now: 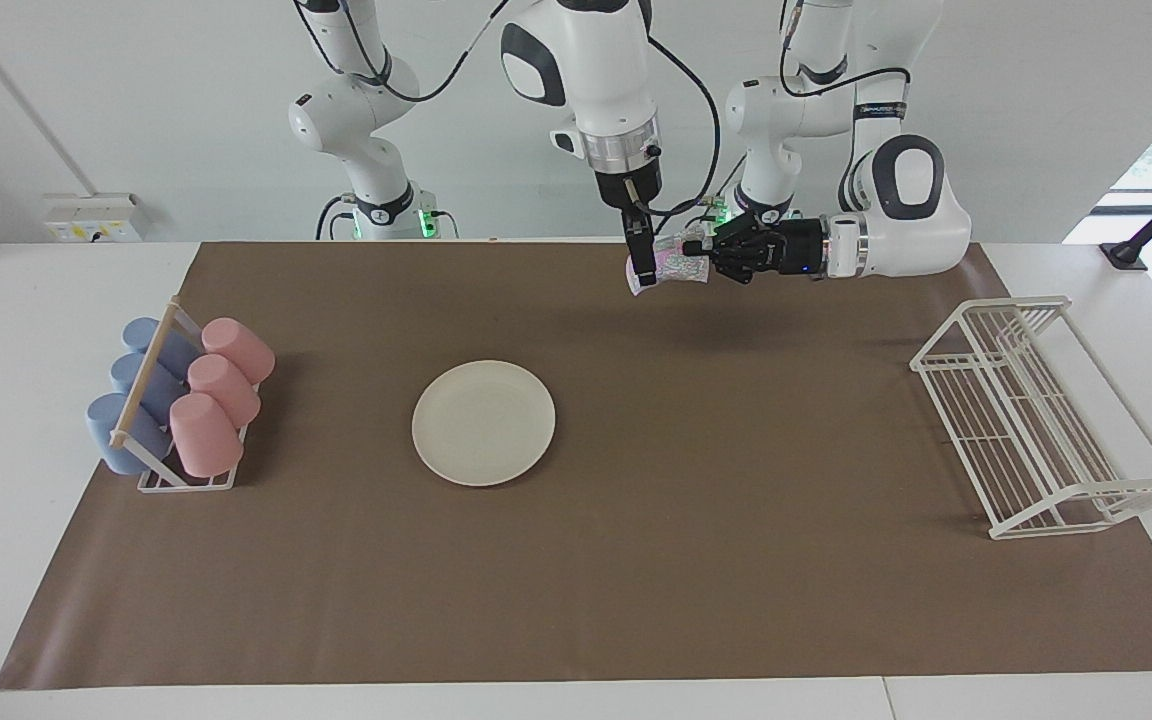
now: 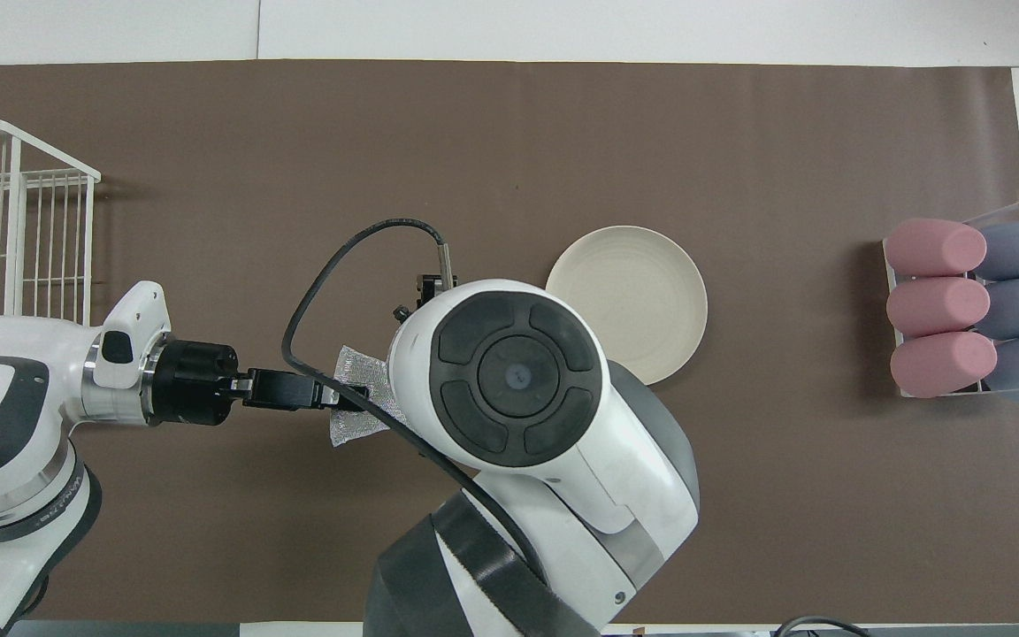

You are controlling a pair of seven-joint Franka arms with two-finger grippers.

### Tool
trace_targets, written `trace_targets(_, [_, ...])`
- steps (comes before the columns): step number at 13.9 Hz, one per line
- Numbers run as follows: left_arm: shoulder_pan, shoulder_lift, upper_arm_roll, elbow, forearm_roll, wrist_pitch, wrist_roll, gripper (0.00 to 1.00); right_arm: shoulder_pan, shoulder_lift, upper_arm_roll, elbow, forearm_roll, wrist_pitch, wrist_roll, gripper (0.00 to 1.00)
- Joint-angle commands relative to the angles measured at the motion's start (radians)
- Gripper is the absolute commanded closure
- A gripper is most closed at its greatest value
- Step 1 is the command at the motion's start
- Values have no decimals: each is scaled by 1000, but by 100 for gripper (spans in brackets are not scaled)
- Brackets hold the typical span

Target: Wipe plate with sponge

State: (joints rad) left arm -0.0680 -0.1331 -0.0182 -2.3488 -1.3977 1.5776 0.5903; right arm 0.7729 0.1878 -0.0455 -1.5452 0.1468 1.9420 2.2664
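Observation:
The cream-white plate (image 1: 483, 423) lies flat on the brown mat near the middle of the table and also shows in the overhead view (image 2: 626, 303). My left gripper (image 1: 698, 251) is shut on the silvery, glittery sponge (image 1: 674, 268) and holds it level in the air over the mat, beside the plate toward the left arm's end. My right gripper (image 1: 642, 268) points down at the sponge's free end. In the overhead view the right arm's body hides its gripper and most of the sponge (image 2: 350, 431), while the left gripper (image 2: 346, 398) shows.
A rack of pink and blue cups (image 1: 181, 400) stands at the right arm's end and also shows in the overhead view (image 2: 969, 310). A white wire rack (image 1: 1026, 420) stands at the left arm's end, seen from above too (image 2: 5, 221).

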Motion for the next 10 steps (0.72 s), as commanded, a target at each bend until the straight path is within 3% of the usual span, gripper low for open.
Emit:
trace_targets(1, [-22, -40, 9, -37, -50, 30, 14, 100, 9, -54, 4, -106, 25, 73, 9, 0])
trace_targets(4, [-26, -39, 9, -35, -64, 32, 13, 100, 42, -77, 6, -183, 62, 205, 7, 0])
trace_targets(9, [-23, -39, 12, -33, -66, 19, 11, 100, 49, -91, 6, -211, 62, 196, 5, 0])
trace_targets(10, [-22, -39, 12, -33, -64, 18, 11, 100, 49, -94, 4, -216, 60, 193, -4, 17])
